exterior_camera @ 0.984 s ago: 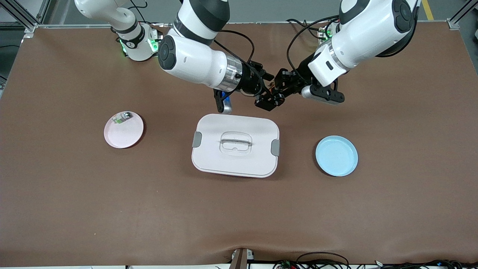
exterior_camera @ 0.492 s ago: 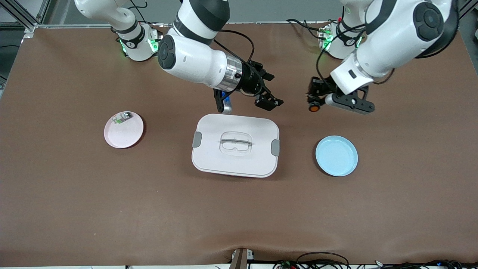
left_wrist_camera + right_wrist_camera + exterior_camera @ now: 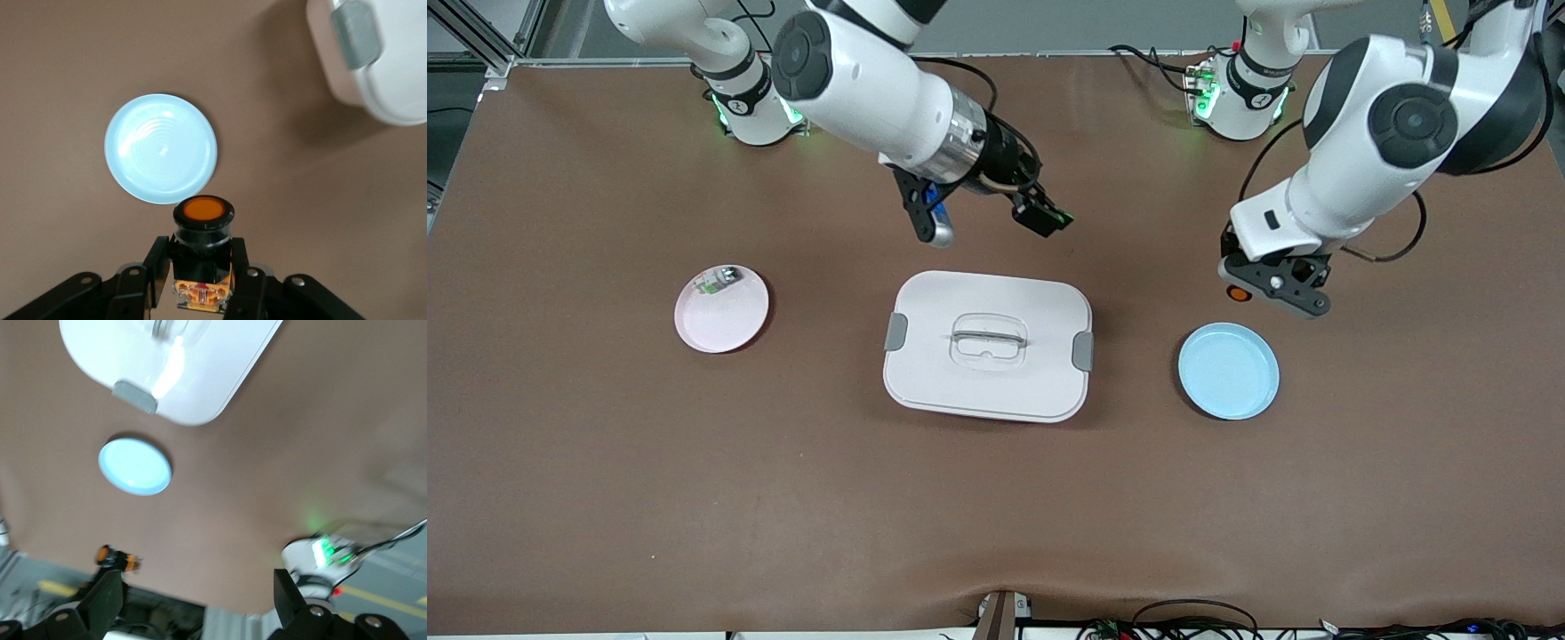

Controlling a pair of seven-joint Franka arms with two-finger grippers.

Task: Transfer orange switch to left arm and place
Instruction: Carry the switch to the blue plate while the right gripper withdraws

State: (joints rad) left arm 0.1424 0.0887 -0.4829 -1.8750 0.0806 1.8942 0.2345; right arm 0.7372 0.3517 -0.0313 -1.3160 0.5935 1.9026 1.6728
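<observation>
Currently, item by item.

Left gripper [image 3: 1238,291]: clamped on the orange switch [image 3: 203,233], cap facing up and outward. A second ago it met the right gripper over the table just above the box's edge nearest the robots; it has since swung out toward the left arm's end of the table with the part in hand. It hangs in the air near the blue plate [image 3: 1228,371], not yet directly above it; in the left wrist view the plate [image 3: 161,148] lies just ahead of the switch cap.

Right gripper [image 3: 1040,216]: fingers spread wide and empty. It has pulled back and up from the meeting point and hangs over bare table beside the box's edge nearest the robots.

Box [image 3: 987,345]: closed, latches at both ends, untouched; neither gripper is above it.

Pink plate [image 3: 721,309]: toward the right arm's end, carrying a small green-and-white component [image 3: 718,281].

Status, as a judgement: the handover looks complete and the box has been skirted. What remains is to centre the switch over the blue plate, lower it and release.
</observation>
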